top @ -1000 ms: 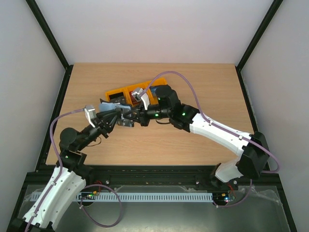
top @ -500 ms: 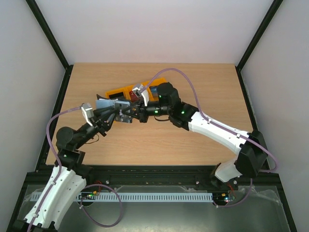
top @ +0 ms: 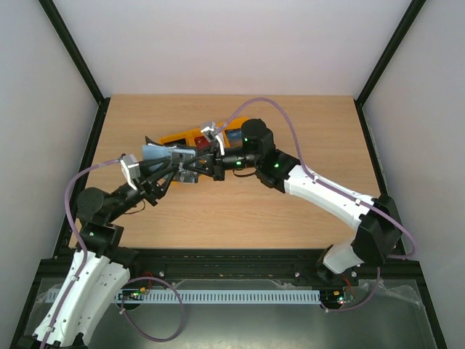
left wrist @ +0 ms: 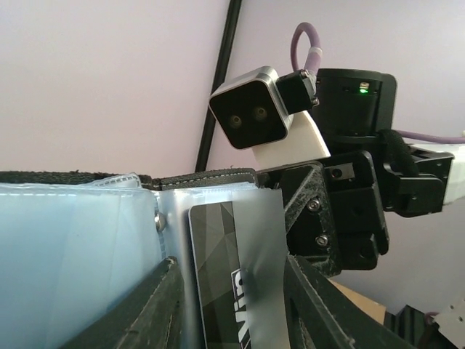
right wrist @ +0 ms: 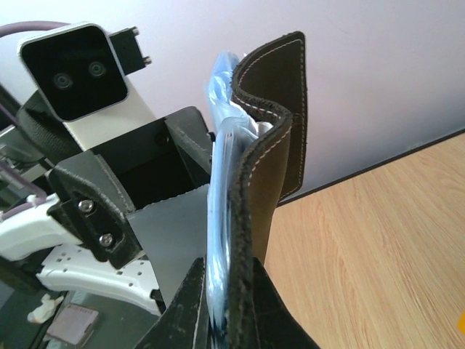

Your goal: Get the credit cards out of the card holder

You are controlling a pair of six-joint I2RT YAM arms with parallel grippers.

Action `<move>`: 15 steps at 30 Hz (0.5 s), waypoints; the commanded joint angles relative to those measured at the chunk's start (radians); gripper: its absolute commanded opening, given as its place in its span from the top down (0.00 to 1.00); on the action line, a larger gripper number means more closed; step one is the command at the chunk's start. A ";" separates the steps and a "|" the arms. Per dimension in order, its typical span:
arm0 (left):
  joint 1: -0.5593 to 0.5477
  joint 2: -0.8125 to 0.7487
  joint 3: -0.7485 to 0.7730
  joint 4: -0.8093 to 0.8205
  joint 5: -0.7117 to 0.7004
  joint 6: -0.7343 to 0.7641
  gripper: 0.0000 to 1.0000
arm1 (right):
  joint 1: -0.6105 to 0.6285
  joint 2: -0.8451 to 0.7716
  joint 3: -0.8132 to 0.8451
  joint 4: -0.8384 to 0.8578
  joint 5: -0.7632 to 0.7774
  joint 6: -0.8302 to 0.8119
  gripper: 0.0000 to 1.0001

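My right claw (right wrist: 229, 313) is clamped on the stitched black card holder (right wrist: 276, 138), which stands upright above the wood-grain table (right wrist: 378, 218). My left claw (left wrist: 231, 265) stands parted, its fingers on either side of a glossy dark grey credit card (left wrist: 218, 240) that sits in a translucent pocket (left wrist: 171, 211). Plain pale walls (left wrist: 109, 73) stand behind.

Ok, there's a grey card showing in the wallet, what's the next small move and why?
Probably close the left gripper on the grey card and draw it straight out. Its jaws stand either side of the card, which is not yet free of the wallet, while the right gripper clamps the wallet.
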 commanded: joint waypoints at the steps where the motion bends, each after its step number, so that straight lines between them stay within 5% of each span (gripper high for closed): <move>1: -0.030 0.015 0.002 -0.079 0.323 -0.004 0.62 | 0.029 -0.044 0.097 0.159 -0.095 -0.088 0.98; 9: -0.025 0.007 0.113 -0.256 0.370 0.263 0.62 | 0.028 -0.089 0.141 0.033 0.128 -0.225 0.98; 15: -0.026 -0.075 0.282 -0.484 0.170 0.527 0.53 | 0.028 -0.083 0.189 -0.079 0.383 -0.239 0.98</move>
